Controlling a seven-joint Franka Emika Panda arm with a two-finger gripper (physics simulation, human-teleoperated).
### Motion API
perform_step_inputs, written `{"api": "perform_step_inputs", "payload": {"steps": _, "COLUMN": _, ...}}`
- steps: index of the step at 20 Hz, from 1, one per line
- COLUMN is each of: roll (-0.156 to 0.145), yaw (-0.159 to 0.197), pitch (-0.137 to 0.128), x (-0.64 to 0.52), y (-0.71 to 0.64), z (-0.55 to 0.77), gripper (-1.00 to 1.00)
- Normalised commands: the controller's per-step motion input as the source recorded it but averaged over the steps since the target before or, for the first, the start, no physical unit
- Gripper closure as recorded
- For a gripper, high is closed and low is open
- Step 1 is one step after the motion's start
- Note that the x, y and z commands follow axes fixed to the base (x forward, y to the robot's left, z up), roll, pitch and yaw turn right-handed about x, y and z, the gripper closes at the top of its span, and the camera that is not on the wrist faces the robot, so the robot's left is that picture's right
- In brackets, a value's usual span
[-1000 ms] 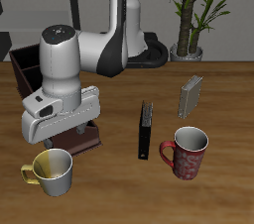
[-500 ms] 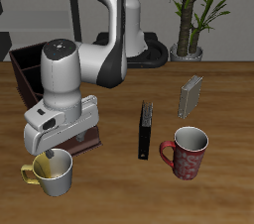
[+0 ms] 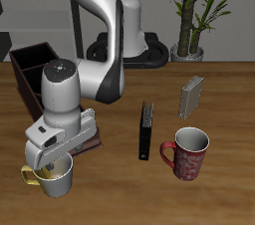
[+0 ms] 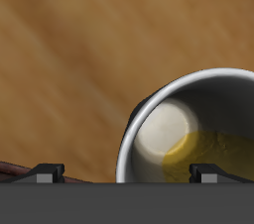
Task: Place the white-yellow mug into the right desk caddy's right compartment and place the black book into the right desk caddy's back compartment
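Jaws (image 3: 50,169): mine, spread open, low over the mug's rim, one tip on each side of its wall, not clamped.
Mug (image 3: 54,176): upright on the surface (image 3: 110,194), handle at 9 o'clock.
Caddy (image 3: 30,67): at 12 o'clock from the mug, partly behind my arm.
Book (image 3: 145,130): lying at 3 o'clock from me, beside the red mug (image 3: 187,153).

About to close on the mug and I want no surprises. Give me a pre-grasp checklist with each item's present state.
1. Gripper over the white-yellow mug: ok.
2. Mug upright on the table: ok.
3. One finger inside the rim, one outside: ok.
4. Gripper open or shut: open.
5. Right desk caddy close behind the mug: ok.
6. Black book lying apart, not yet moved: ok.
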Motion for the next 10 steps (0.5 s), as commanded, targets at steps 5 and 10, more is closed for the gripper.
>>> {"api": "perform_step_inputs", "payload": {"steps": 5, "roll": -0.004, "yaw": 0.000, "pitch": 0.034, "x": -0.01, "y": -0.06, "z": -0.27, "gripper": 1.00}}
{"api": "perform_step_inputs", "payload": {"steps": 10, "roll": -0.002, "yaw": -0.004, "pitch": -0.002, "x": -0.07, "y": -0.03, "z": -0.01, "gripper": 1.00}}
